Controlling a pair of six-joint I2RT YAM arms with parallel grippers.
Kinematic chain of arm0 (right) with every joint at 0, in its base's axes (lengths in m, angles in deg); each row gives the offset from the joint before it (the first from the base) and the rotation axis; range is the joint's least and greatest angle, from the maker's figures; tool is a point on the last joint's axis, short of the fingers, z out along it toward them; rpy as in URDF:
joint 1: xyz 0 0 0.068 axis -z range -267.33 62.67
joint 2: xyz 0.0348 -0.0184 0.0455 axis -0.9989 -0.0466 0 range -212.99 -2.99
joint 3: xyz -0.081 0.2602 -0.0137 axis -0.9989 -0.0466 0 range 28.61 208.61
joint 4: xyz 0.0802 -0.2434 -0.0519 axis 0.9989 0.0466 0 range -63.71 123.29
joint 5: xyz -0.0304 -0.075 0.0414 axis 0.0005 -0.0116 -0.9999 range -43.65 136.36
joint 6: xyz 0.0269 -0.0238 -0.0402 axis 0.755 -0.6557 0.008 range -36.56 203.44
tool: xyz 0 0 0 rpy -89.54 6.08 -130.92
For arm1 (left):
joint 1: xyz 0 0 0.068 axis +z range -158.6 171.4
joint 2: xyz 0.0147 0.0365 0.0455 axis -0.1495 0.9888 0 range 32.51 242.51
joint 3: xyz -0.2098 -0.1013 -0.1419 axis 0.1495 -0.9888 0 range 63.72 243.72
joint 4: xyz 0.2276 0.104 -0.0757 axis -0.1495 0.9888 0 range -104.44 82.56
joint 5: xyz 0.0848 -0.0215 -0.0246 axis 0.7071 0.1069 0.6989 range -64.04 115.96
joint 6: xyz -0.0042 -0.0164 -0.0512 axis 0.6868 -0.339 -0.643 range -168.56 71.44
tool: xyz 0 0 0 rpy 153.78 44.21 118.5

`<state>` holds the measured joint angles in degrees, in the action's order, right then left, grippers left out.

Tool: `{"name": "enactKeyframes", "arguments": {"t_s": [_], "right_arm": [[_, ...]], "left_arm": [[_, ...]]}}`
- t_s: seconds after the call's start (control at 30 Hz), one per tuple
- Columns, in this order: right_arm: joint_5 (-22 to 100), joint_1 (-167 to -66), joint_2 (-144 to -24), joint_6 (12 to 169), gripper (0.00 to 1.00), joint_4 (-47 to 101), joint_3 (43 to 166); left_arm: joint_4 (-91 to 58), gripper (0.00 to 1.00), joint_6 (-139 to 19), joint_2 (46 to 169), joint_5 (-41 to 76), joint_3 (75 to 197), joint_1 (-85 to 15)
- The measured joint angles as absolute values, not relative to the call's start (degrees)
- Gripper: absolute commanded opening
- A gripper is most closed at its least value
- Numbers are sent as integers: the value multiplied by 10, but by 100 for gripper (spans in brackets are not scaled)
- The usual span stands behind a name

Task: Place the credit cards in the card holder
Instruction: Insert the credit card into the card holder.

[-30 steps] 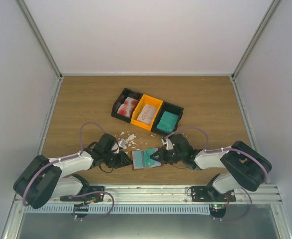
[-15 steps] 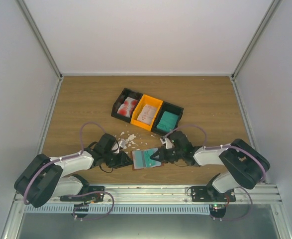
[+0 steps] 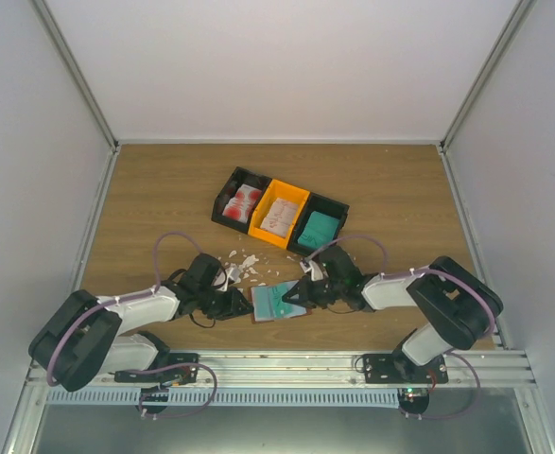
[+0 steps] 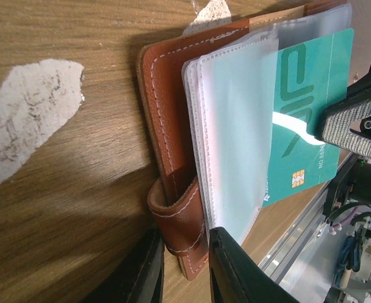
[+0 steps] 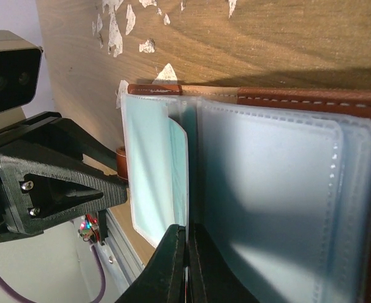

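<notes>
The brown leather card holder (image 3: 269, 304) lies open near the table's front, its clear sleeves up. My left gripper (image 3: 243, 305) is closing on its leather strap loop at the left edge; in the left wrist view (image 4: 184, 249) the jaws stand on either side of the loop of the card holder (image 4: 166, 107). My right gripper (image 3: 297, 297) is shut on a teal credit card (image 4: 306, 120) whose left part lies inside a clear sleeve. In the right wrist view the shut gripper (image 5: 186, 246) pinches the card (image 5: 179, 170) edge-on over the card holder (image 5: 311, 98).
Three joined trays stand behind: a black one with red-blotched white cards (image 3: 243, 201), an orange one with beige cards (image 3: 279, 216), a black one with teal cards (image 3: 320, 228). White crumbled scraps (image 3: 240, 264) lie just behind the card holder. The metal front rail (image 3: 286, 364) is close.
My right gripper has moved a little to the left with the teal card, which now lies further over the card holder. The left arm has hardly moved.
</notes>
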<state>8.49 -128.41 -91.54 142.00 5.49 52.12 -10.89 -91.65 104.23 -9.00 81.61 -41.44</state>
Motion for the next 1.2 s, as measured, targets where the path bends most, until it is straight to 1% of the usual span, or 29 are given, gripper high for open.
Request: {"name": "enactKeyframes", "arguments": {"t_s": [0.2,0.83,1.07,1.2], "right_arm": [[85,-1284,-919,1422,1,55,527],[99,-1288,-929,1396,1,75,556],[88,-1297,-929,1405,2,73,556],[82,-1298,-936,1408,5,67,553]], "left_arm": [[-109,22,-916,1047,-91,819,-416],[-112,21,-920,1048,-100,817,-419],[-106,21,-920,1048,-102,821,-419],[-105,21,-921,1048,-102,821,-419]]}}
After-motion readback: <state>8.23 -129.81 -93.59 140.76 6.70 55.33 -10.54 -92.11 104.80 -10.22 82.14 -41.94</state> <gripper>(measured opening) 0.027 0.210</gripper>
